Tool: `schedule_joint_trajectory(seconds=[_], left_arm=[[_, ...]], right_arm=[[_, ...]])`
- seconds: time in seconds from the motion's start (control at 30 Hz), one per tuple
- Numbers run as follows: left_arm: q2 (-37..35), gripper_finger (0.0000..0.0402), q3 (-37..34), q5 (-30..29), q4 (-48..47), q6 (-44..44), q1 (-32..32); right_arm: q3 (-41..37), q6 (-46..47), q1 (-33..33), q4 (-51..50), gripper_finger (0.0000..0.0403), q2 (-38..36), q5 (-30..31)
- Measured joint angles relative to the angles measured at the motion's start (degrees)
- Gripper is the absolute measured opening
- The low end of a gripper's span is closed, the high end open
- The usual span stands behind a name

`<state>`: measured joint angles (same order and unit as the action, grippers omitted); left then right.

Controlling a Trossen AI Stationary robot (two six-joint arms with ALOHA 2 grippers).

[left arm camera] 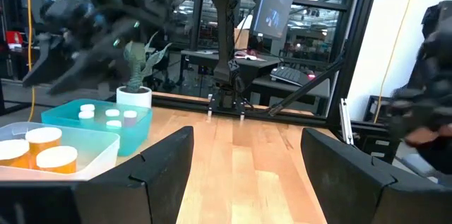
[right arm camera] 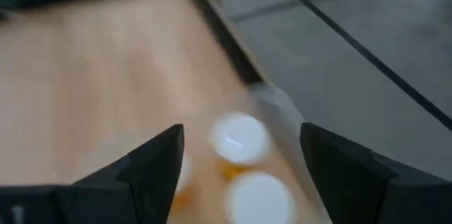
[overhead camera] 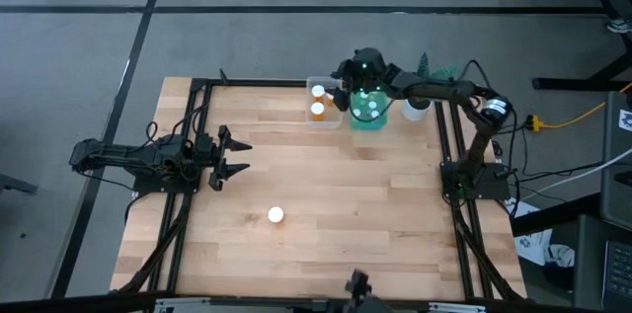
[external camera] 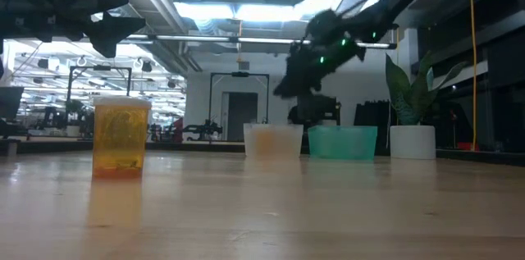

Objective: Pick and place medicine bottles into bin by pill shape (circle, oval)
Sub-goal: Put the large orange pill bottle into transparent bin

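Observation:
One orange medicine bottle (overhead camera: 276,215) with a white cap stands upright on its base on the table, near the front middle; it also shows in the low view (external camera: 120,137). Three orange bottles (left arm camera: 44,150) stand in the clear bin (overhead camera: 323,116). Several small white-capped bottles (left arm camera: 106,114) stand in the teal bin (overhead camera: 369,116) beside it. My right gripper (overhead camera: 346,81) hovers open above the two bins at the far edge, with nothing between its fingers (right arm camera: 241,136). At the table's left side my left gripper (overhead camera: 232,155) waits open, clear of everything.
A white pot (overhead camera: 417,108) with a green plant stands right of the teal bin, at the far right. Black frame rails (overhead camera: 449,135) run along the table's sides. Bare wood (overhead camera: 346,204) lies between the lone bottle and the bins.

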<state>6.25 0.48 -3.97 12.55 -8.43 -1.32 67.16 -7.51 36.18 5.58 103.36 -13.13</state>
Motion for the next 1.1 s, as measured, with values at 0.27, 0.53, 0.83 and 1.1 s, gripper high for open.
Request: schedule_joint_trajectory(seconds=[0.27, 0.53, 0.83, 1.1], left_arm=[[-0.01, 0.0254, -0.01, 0.0, 0.03, -0.05, 0.0], [0.01, 0.0254, 0.01, 0.07, 0.2, -0.04, 0.0], [0.02, 0.0254, 0.67, 0.8, -0.46, -2.97, -0.01], [11.5, 0.0254, 5.39, 1.88, -13.67, -16.61, -4.1]], right_arm=[[0.11, -0.45, -10.29, -5.52, 0.0283, -6.65, -10.37], [0.07, -0.28, -21.8, -15.15, 0.0283, -9.23, 0.02], [0.04, 6.59, -29.18, -26.99, 0.0283, -12.91, 7.35], [0.04, 7.5, -30.4, -30.09, 0.0283, -15.43, 9.03]])
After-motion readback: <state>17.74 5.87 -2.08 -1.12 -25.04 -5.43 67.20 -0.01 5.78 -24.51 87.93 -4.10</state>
